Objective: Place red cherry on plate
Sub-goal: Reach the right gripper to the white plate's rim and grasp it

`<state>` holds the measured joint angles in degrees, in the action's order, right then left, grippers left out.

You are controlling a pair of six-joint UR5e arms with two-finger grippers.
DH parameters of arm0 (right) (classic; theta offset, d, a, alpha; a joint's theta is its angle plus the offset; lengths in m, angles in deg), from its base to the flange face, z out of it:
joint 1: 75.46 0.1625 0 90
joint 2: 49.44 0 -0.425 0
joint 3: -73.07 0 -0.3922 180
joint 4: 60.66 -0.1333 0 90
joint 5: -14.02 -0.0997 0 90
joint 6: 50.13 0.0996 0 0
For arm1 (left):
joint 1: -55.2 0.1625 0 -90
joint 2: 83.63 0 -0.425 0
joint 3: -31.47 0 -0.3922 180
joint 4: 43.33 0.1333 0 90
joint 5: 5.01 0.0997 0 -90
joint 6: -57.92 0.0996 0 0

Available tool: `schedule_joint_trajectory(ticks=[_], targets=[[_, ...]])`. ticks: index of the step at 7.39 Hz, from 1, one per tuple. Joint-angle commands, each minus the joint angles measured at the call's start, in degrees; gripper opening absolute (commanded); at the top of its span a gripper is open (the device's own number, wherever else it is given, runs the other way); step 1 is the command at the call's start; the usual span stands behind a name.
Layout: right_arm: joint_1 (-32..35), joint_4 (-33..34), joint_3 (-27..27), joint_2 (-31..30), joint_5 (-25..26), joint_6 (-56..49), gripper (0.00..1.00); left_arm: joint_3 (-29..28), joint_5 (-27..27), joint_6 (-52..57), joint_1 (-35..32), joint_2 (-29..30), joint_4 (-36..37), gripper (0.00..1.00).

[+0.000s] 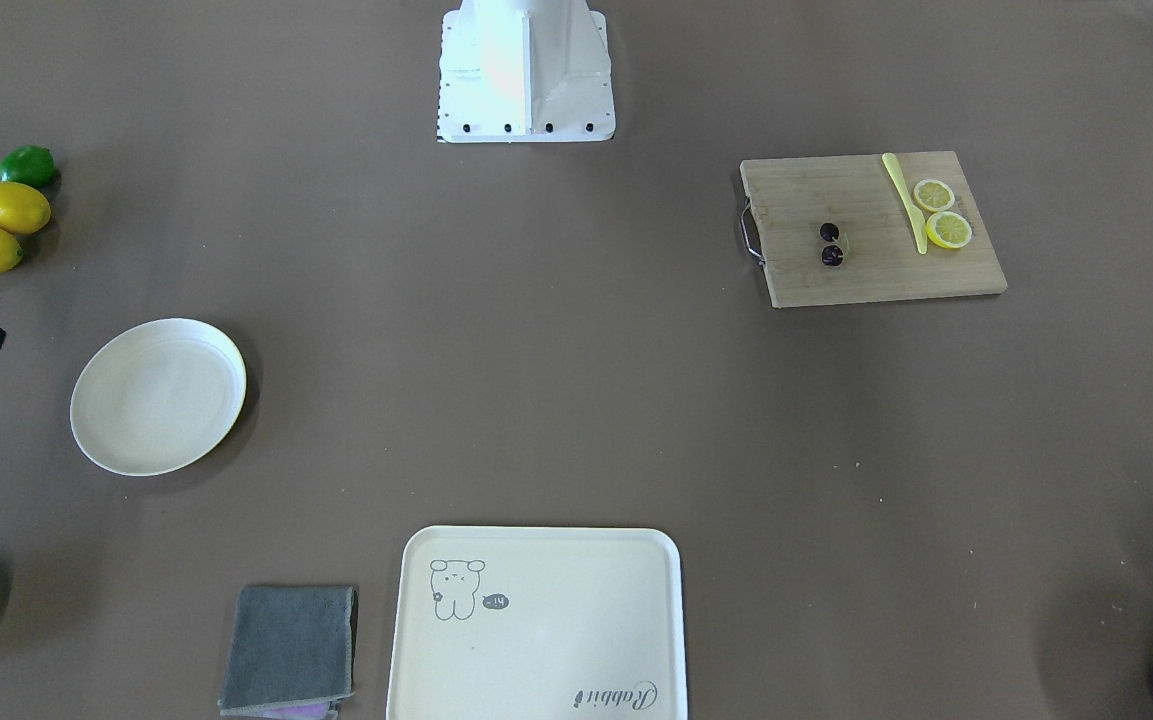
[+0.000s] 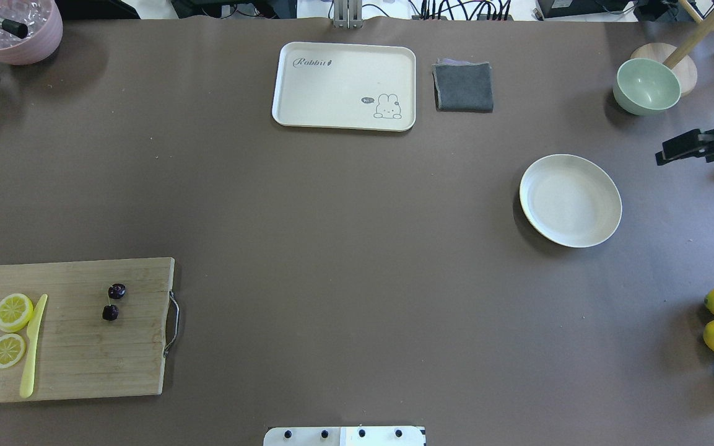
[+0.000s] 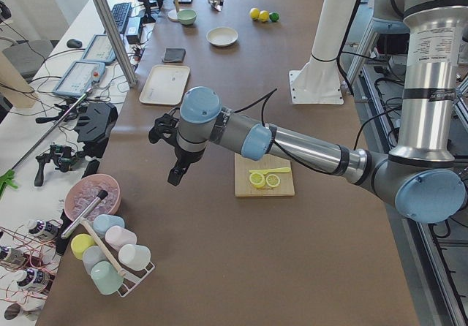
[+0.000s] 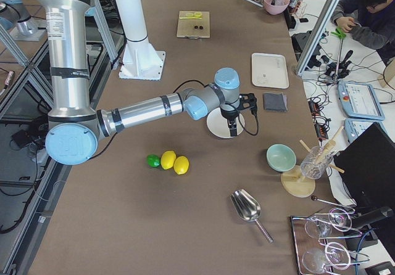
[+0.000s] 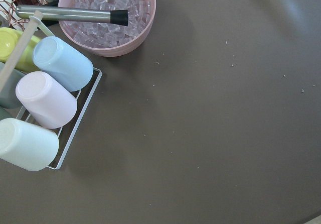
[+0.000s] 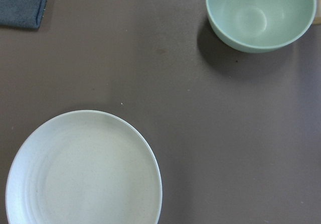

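Plainly, the red cherry [image 2: 113,301] lay on the wooden cutting board [image 2: 84,365] at your robot's left. Its two joined fruits lined up roughly away from the base, apart from the lemon slices [image 2: 13,311] and the yellow knife [image 2: 33,347]. You would have judged the left arm the nearer. Its tool [image 3: 174,176] hung high over bare counter [image 2: 344,260] beyond the board, toward the pink bowl of ice [image 5: 108,18], so the cherry lay back toward the base from it. Whether either tool stood apart or together, you could not tell. The right tool [image 4: 232,127] hovered near the plate [image 2: 570,200], which sat empty, well apart across the brown counter.
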<state>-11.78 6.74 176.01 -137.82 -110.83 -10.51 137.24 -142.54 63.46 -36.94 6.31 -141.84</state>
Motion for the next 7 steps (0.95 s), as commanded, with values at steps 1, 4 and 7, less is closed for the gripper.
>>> schedule_joint_trajectory(ticks=[1,4,7], targets=[[-7.84,-14.23,-7.79,0.58,4.43,13.33,0.9,0.14,-0.01,-0.27,-0.05,-2.21,-4.3,0.98],[-9.89,-28.54,-16.01,-0.21,6.28,20.48,0.52,0.14,-0.01,-0.18,-0.05,-2.4,-4.5,0.98],[-10.15,-28.73,-16.1,-0.91,6.2,21.02,0.23,-0.04,0.07,-0.27,0.03,-2.4,-4.5,0.98]])
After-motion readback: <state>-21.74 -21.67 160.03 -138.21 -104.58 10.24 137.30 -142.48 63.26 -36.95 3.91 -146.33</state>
